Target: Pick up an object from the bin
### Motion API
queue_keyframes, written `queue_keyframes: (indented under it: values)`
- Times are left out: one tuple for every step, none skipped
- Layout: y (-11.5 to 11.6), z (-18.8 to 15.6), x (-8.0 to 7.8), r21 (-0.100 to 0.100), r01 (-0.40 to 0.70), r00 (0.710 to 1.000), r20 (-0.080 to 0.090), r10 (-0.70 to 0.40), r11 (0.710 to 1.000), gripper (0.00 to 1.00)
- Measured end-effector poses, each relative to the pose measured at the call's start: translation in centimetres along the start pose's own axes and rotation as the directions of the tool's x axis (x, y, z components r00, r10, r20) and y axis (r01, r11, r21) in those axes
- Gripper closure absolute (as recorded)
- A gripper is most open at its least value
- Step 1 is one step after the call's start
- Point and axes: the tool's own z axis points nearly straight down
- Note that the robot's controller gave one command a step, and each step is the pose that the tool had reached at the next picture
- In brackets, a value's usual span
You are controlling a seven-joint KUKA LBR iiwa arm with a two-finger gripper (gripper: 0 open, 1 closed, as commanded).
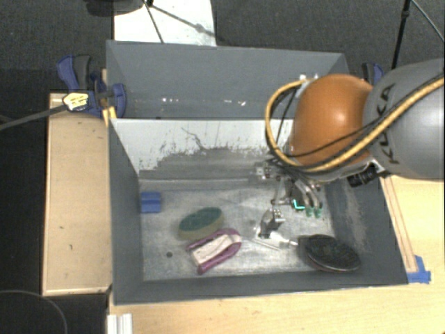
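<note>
Small whitish piece (279,241) lies on the grey bin's (222,82) floor, right of centre, just under the gripper (274,223). From the left I see 1 blue block (150,202) by the left wall, then a green-topped oval sponge (201,221), then a purple-and-white packet (215,248) touching it. I cannot tell whether the gripper is spread or closed. A black round disc (329,252) sits near the whitish piece, to its right. Lettering on the grey arm (417,145) looks like KUKA, partly behind cables.
</note>
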Motion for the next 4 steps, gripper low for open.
queue_keyframes:
  values:
    - [9.6,11.8,3.6,0.003,0.341,0.940,0.014,-0.341,0.940,0.00]
    - [6.2,8.7,0.5,0.005,0.404,0.915,0.011,-0.404,0.915,0.00]
    - [6.5,7.4,3.1,0.003,0.609,0.793,0.005,-0.609,0.793,0.00]
    - [5.3,11.8,3.7,0.007,0.767,0.642,0.008,-0.767,0.642,0.00]
